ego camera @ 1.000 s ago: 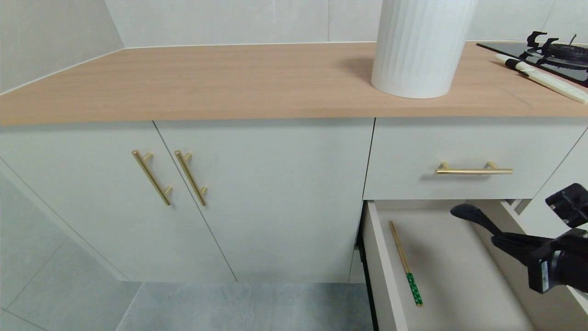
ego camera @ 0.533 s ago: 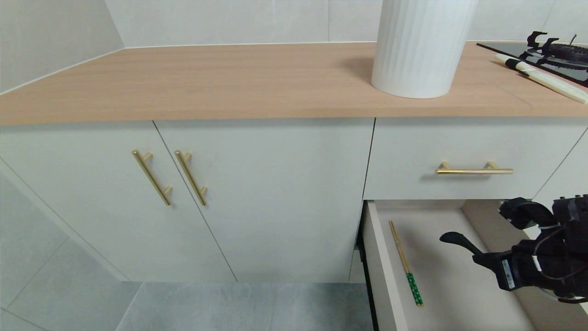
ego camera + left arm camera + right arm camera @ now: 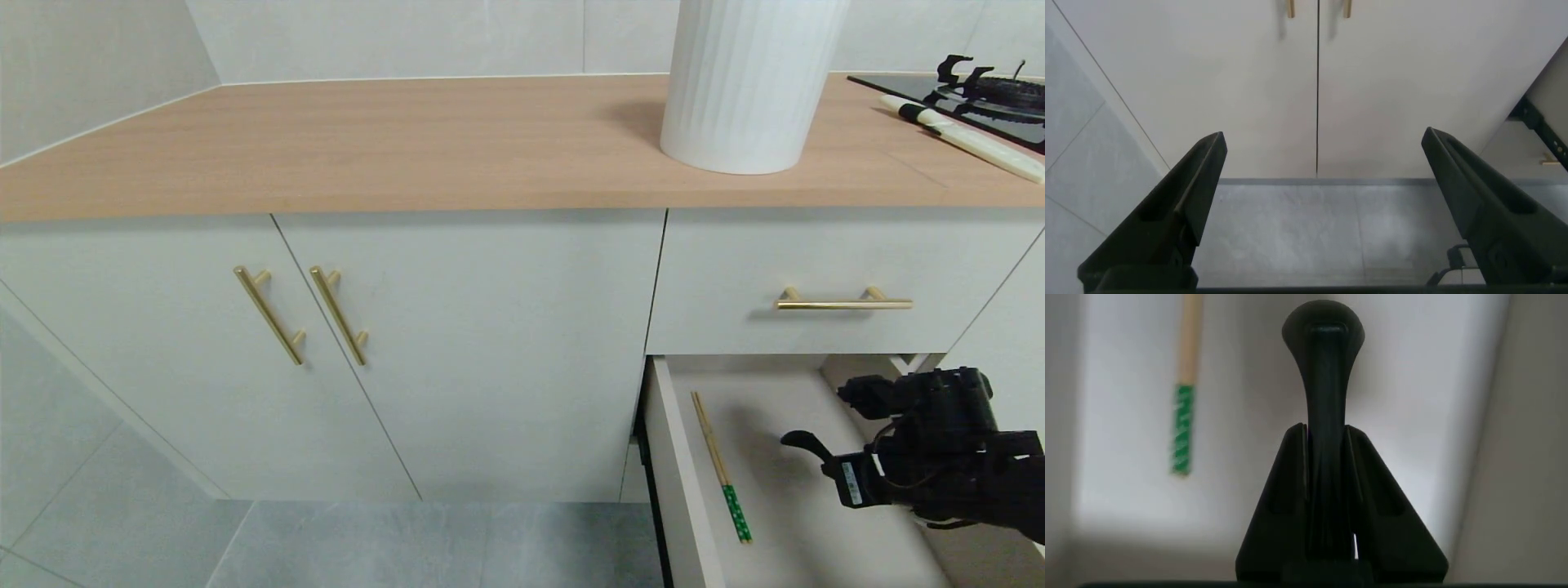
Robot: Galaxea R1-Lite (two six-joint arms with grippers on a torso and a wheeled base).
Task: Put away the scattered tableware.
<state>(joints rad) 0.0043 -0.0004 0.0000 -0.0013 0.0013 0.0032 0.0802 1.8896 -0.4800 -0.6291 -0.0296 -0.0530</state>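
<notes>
While the left gripper [image 3: 1323, 140] held its fingers wide before the cabinet doors [image 3: 1372, 73], chopsticks [image 3: 718, 461] lay in the open drawer [image 3: 676, 457], the right gripper [image 3: 1324, 445] clamped a black utensil [image 3: 796, 442] above it, and a knife [image 3: 963, 137] on the table [image 3: 408, 139] looked left to stow.

**A:** Pale pulled-out drawer [image 3: 678, 465], open on top, so the way in is from above. The closed drawer front with the gold bar handle [image 3: 843, 303] overhangs its back.

**B:** Inside, wooden chopsticks with green tips [image 3: 720, 467] hug the left wall. The right claw [image 3: 841, 478], clamped on a black round-ended utensil [image 3: 802, 442], hangs over the right half.

**A:** Bare drawer floor between them, then. And the wooden table [image 3: 367, 147]?

**B:** Open wood left of the white ribbed cylinder [image 3: 747, 82]. A cream knife [image 3: 963, 139] lies by the black hob [image 3: 992, 90] at right.
</notes>
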